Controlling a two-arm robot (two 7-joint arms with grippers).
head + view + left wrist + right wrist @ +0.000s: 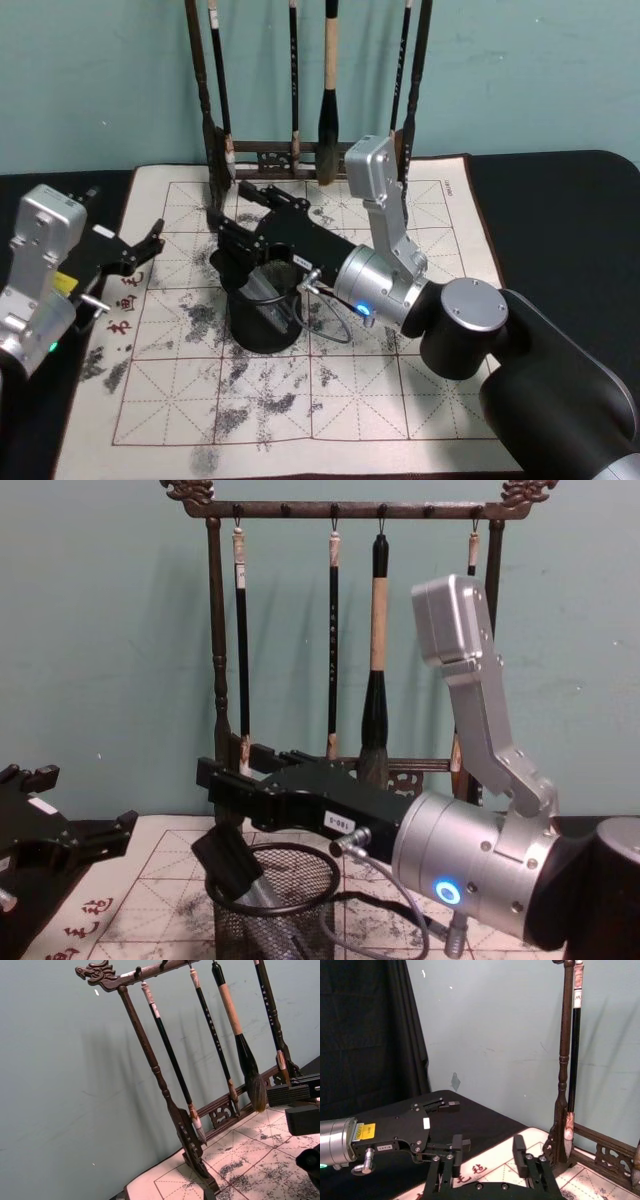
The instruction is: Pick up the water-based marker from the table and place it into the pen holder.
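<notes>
Chest view shows the water-based marker (240,875) tilted inside the pen holder (272,910), its black cap end up and leaning toward ten o'clock over the rim, its grey barrel slanting down into the mesh toward four o'clock. The right gripper (215,785) hangs just above the holder's rim, its fingers spread apart and clear of the marker's cap. From the head view the marker (262,291) lies as a pale bar across the holder's mouth, and the holder (262,322) stands on the whitish mat of the surface (400,400), at about nine o'clock from the right arm's silver wrist. The right gripper (228,222) reaches over the holder from the four o'clock side. The left gripper (150,243) sits at the mat's nine o'clock edge, its fingers apart and empty, well clear of the holder. Grey ink smudges and red grid lines cover the mat; red characters run near its left border. At twelve o'clock a dark wooden brush rack (215,630) with carved ends stands against a pale green wall (90,630), with four brushes (375,680) hanging from its bar.
</notes>
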